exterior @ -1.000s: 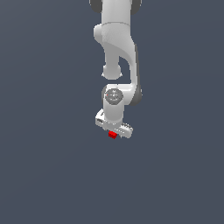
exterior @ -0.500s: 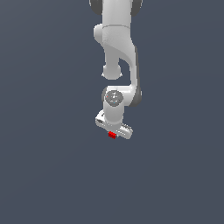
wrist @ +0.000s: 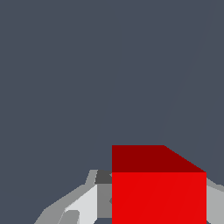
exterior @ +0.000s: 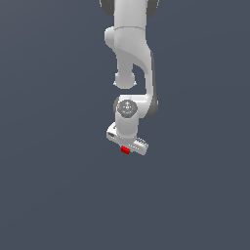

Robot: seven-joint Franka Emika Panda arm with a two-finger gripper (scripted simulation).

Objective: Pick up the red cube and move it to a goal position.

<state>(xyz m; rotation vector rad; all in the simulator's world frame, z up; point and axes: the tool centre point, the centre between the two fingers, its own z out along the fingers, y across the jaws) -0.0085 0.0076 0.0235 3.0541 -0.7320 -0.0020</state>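
Observation:
The red cube (exterior: 125, 150) is a tiny bright red block just under the white gripper's hand in the exterior view. In the wrist view the red cube (wrist: 158, 189) fills the space between the two grey fingers, one finger (wrist: 81, 203) on each side, touching it. My gripper (exterior: 126, 148) hangs from the white arm in the middle of the exterior view and is shut on the cube. No goal marker shows in either view.
The white Franka arm (exterior: 131, 58) comes down from the top of the exterior view. Around it is only a plain dark grey-blue surface (exterior: 53, 185).
The gripper with the red cube has stayed at nearly the same spot, drifting only very slightly. The grip on the cube is unchanged.

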